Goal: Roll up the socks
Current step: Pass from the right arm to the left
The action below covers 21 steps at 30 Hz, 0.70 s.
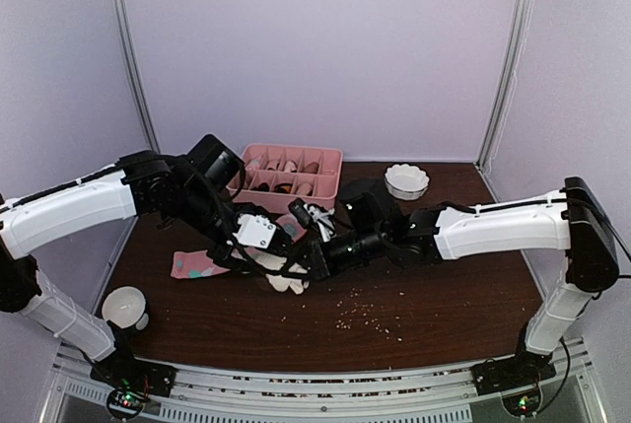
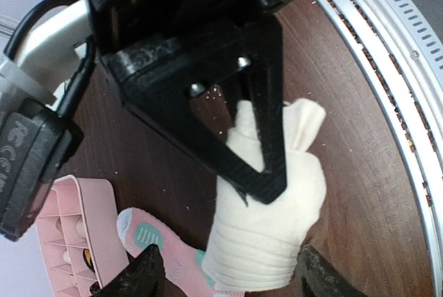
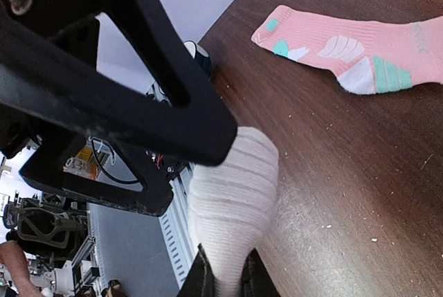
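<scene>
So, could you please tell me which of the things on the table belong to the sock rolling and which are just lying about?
Part of the job:
- pink sock
- cream sock, pinched in the right gripper

Just lying about:
- pink divided tray
- white bowl
- small white cup
- crumbs
</scene>
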Each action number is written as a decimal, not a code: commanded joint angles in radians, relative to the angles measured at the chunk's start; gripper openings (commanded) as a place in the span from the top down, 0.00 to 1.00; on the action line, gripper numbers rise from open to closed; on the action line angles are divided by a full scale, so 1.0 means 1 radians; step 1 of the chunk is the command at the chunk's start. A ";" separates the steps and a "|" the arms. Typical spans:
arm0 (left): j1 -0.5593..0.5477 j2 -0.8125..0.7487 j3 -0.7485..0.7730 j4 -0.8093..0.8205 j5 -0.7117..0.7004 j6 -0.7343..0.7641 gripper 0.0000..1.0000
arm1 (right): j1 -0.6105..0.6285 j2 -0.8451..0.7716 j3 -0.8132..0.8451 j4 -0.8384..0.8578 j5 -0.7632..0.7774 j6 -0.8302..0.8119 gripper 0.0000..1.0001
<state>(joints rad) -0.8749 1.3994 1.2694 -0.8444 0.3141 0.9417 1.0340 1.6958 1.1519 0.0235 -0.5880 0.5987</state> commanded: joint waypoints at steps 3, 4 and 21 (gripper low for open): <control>-0.023 -0.003 0.003 0.048 -0.094 0.051 0.34 | -0.025 0.017 -0.023 0.144 -0.090 0.216 1.00; -0.026 -0.006 -0.005 0.049 -0.103 0.058 0.34 | -0.026 0.021 -0.026 0.169 -0.099 0.246 1.00; -0.029 -0.024 -0.057 0.170 -0.253 0.052 0.47 | -0.046 0.147 -0.163 0.900 -0.115 0.886 1.00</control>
<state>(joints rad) -0.8997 1.3987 1.2255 -0.7536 0.1101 0.9825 0.9863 1.8301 1.0019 0.6758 -0.7094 1.3159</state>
